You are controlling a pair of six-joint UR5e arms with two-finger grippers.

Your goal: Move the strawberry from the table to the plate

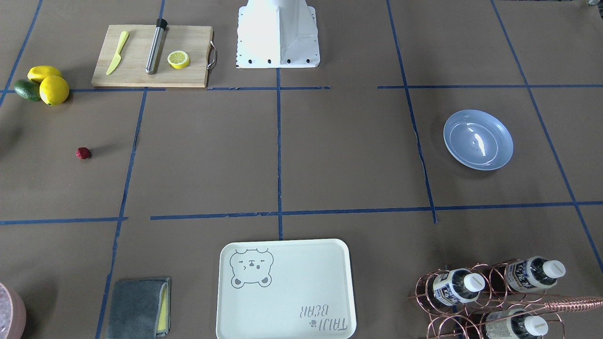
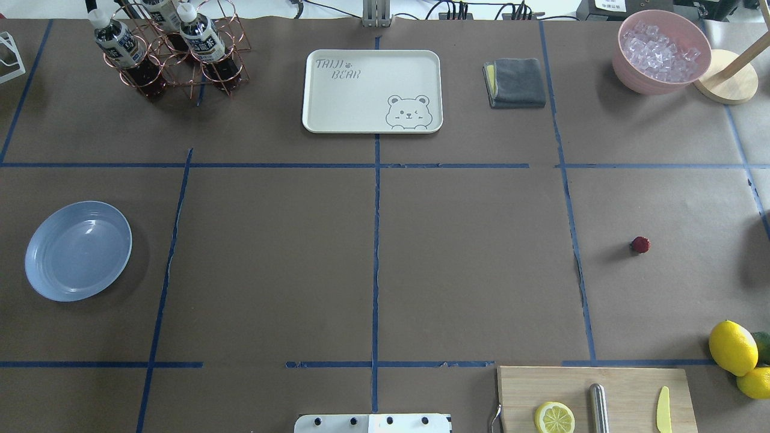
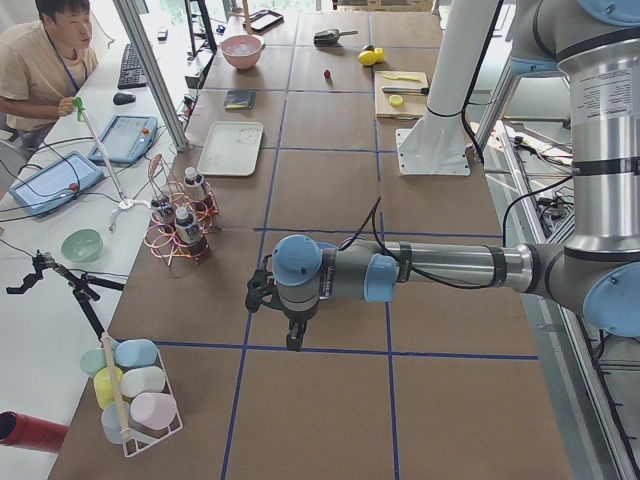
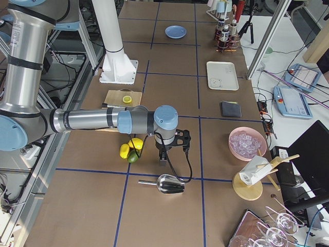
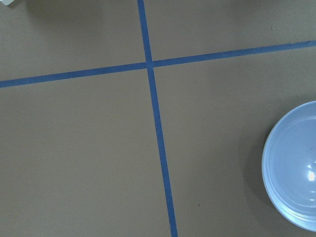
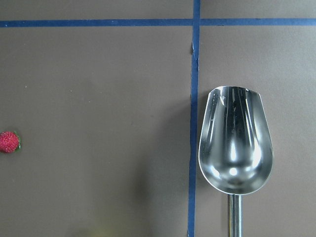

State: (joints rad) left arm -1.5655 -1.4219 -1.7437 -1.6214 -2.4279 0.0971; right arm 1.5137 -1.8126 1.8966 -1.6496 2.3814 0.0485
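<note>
Hovering near the lemons (image 4: 134,144), the right arm's fingers (image 4: 162,157) cannot be judged apart or together, nor can the left arm's fingers (image 3: 291,338). The step in hand, I judge, is reaching for the plate; the strawberry (image 2: 640,244) lies alone on the blue-taped tabletop (image 2: 469,252), well apart from the plate (image 2: 78,251). A person (image 3: 30,75) sits alongside.

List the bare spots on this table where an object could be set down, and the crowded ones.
Widest free patch: the middle squares of the brown-paper table, between the round light-blue plate and the tiny dark-red strawberry. Crowded: around the copper bottle rack, and the wooden cutting board beside the yellow lemons.
</note>
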